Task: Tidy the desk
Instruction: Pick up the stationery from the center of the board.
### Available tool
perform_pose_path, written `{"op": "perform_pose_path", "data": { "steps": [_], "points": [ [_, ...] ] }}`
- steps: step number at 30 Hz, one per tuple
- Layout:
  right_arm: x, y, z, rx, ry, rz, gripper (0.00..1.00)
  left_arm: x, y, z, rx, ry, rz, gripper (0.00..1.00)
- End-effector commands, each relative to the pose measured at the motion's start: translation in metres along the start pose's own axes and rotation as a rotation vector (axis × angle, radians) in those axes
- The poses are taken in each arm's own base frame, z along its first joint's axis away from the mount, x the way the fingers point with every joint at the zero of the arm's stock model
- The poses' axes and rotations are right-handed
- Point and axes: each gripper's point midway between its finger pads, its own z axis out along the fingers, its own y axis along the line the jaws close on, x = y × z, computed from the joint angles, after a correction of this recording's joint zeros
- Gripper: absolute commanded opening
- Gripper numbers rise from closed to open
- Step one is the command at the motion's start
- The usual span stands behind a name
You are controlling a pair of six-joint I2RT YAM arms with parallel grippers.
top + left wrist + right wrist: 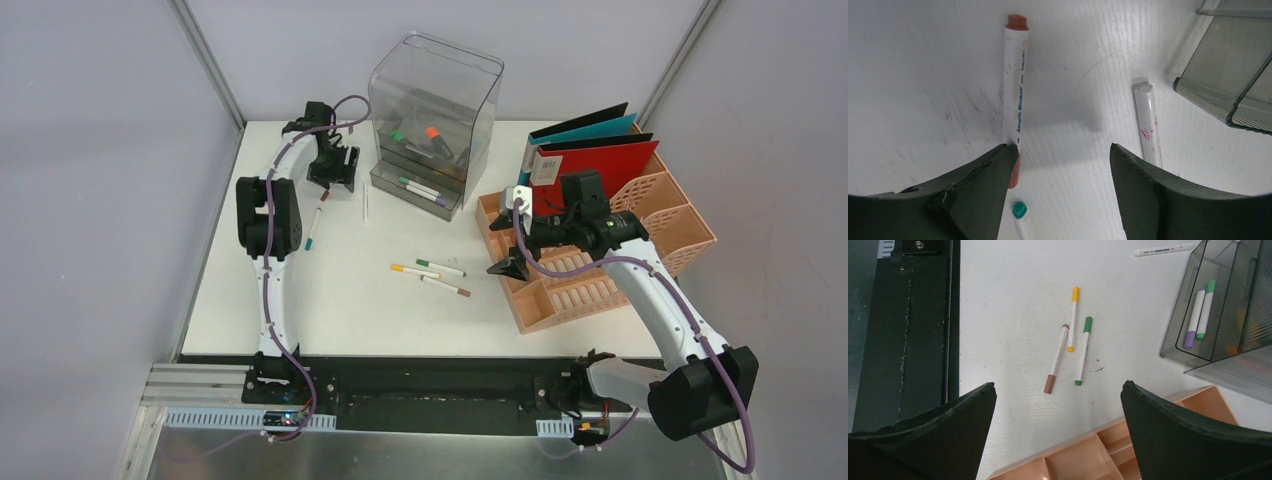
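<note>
The white desk (330, 310) has loose markers on it. My left gripper (1063, 155) hangs open, low over the desk's back left part, next to the drawer box. A red-capped marker (1015, 85) lies there with its near end against the inner edge of the left finger (993, 175). Nothing lies between the jaws. A teal-capped marker (1019, 211) shows below, and a white marker (1147, 125) lies just outside the right finger. My right gripper (1058, 390) is wide open and empty above the left edge of the peach rack (1088, 450).
Yellow (1073, 320), green (1084, 350) and brown (1057, 360) markers lie mid-desk. The clear grey drawer box (430, 120) at the back holds several markers. The peach rack (600, 260) at the right carries red and teal folders (590, 155). The black front edge (420, 375) runs along the near side.
</note>
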Motion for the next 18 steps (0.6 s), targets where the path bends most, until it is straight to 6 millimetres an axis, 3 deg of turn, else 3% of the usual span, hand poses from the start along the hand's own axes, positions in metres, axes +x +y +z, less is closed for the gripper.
{"op": "perform_pose_path", "data": {
  "steps": [1, 7, 11, 18],
  "points": [
    [-0.009, -0.002, -0.002, -0.005, -0.027, -0.046, 0.99, -0.034, -0.020, -0.037, 0.076, -0.149, 0.056, 0.72],
    [-0.009, -0.002, -0.002, -0.005, -0.024, -0.049, 0.99, -0.056, -0.006, -0.052, -0.011, -0.246, 0.062, 0.78],
    [-0.010, -0.001, -0.002, -0.008, -0.025, -0.052, 0.99, -0.050, 0.013, -0.040, -0.082, -0.210, 0.064, 0.82],
    [-0.008, 0.000, -0.002, -0.018, -0.017, -0.050, 0.99, -0.040, 0.018, -0.017, -0.071, -0.136, 0.077, 0.75]
  ]
}}
